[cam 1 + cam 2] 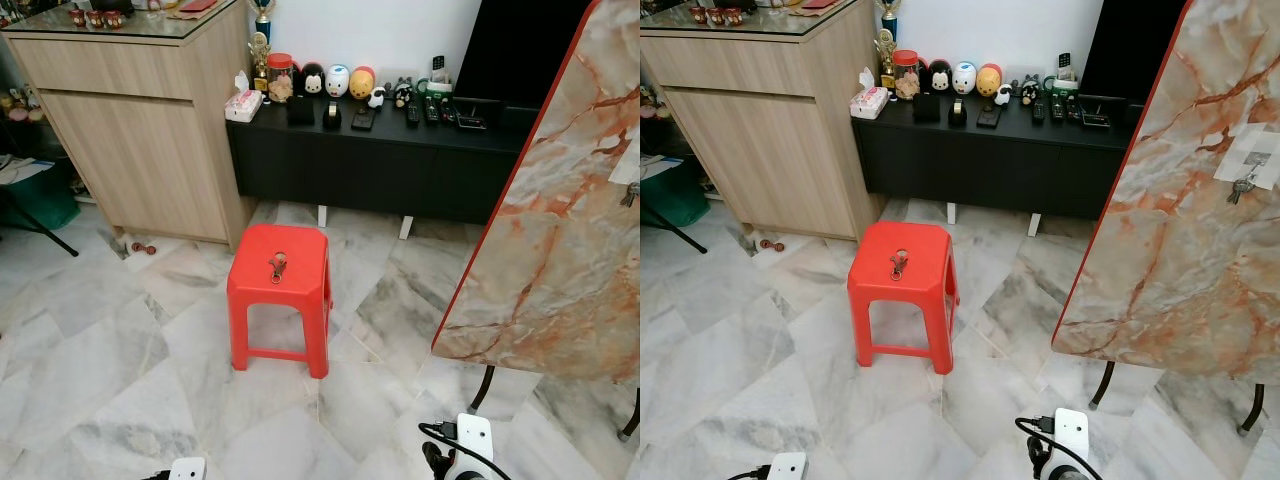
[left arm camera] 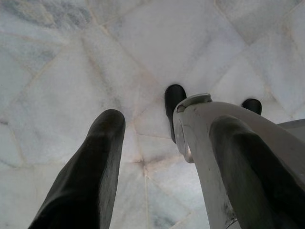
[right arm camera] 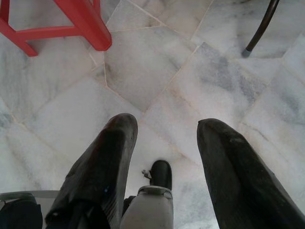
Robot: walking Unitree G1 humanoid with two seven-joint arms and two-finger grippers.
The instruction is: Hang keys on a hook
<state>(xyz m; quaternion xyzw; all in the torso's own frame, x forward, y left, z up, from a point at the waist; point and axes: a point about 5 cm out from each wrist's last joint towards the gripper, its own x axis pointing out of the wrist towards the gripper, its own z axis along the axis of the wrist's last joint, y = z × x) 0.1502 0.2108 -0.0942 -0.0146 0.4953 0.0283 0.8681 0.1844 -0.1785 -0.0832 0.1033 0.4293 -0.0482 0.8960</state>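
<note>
A small bunch of keys (image 1: pixel 277 266) with a reddish tag lies on top of a red plastic stool (image 1: pixel 305 262) in the middle of the marble floor. To the right stands a tilted marble-patterned panel (image 1: pixel 1180 250) with a white patch (image 1: pixel 1252 158) on it; another small key (image 1: pixel 1241 187) hangs there. Both arms hang low at the bottom of the eye views, well short of the stool. My left gripper (image 2: pixel 169 123) is open over bare floor. My right gripper (image 3: pixel 167 125) is open too, with a stool leg (image 3: pixel 90 24) ahead of it.
A wooden cabinet (image 1: pixel 140 130) stands at the back left, and a low black console (image 1: pixel 380 150) with figurines and remotes runs along the wall. The panel's thin black legs (image 1: pixel 1102 385) rest on the floor at the right. Open floor lies before the stool.
</note>
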